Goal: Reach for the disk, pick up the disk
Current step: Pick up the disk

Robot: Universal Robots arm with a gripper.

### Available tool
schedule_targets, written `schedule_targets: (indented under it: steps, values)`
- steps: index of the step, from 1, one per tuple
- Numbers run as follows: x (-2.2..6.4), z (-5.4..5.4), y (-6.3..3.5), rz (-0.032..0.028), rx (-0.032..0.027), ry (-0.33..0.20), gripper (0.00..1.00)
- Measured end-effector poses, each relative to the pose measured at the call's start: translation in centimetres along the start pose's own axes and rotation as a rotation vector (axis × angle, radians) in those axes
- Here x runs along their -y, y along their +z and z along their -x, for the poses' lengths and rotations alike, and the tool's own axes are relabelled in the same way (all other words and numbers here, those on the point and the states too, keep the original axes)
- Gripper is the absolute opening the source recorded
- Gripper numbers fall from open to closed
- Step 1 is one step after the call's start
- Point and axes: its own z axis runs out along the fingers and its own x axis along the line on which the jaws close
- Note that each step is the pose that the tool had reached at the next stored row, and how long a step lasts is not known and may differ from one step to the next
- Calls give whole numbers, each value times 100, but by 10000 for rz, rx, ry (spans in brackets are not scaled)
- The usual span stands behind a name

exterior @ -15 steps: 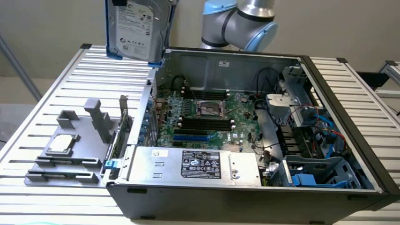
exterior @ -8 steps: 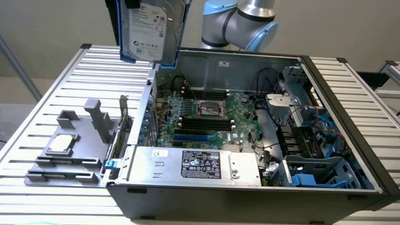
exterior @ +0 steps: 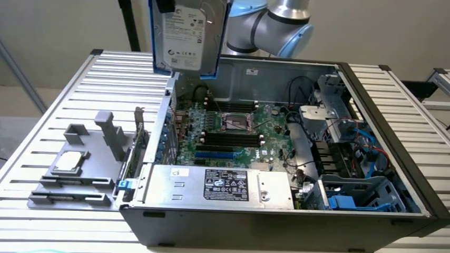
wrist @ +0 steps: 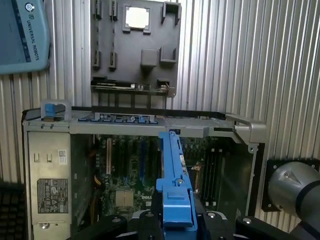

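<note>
Slatted metal tabletop (exterior: 56, 95) carries an open desktop computer case (exterior: 281, 221), its side panel off. Nearest the exterior camera sits the boxed power supply (exterior: 218, 184) with its black-and-white label; beyond it, toward 12 o'clock, lies the green motherboard (exterior: 232, 132) with its CPU socket and memory slots, and at about 4 o'clock a blue-trimmed drive bay (exterior: 359, 197). Outside the case at 9 o'clock stands a grey fixture tray (exterior: 84, 163) bearing a small square chip (exterior: 70, 161).

Over the open case and well above the case wall, at 11 o'clock, the disk (exterior: 186, 37) hangs upright, white label facing the camera, blue rails down its edges. In the wrist view the gripper (wrist: 175, 220) is closed on the disk's blue rail (wrist: 174, 175), seen edge-on between the fingers.

By my judgement the reach is done and the pick-up is essentially complete: the disk is lifted clear of everything. What remains calls for a steady clamp so the drive does not slip or tilt.
</note>
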Motion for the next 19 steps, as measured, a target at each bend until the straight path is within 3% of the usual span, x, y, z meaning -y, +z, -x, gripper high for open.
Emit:
schedule_targets:
  steps: [3, 8, 15, 19]
  values:
    - [49, -45, 5, -236, -3, -27, 33]
    - [124, -141, 17, -526, -8, -60, 33]
    - [241, -285, 38, -859, -11, -98, 33]
    - [318, -367, 51, -1015, -14, -116, 33]
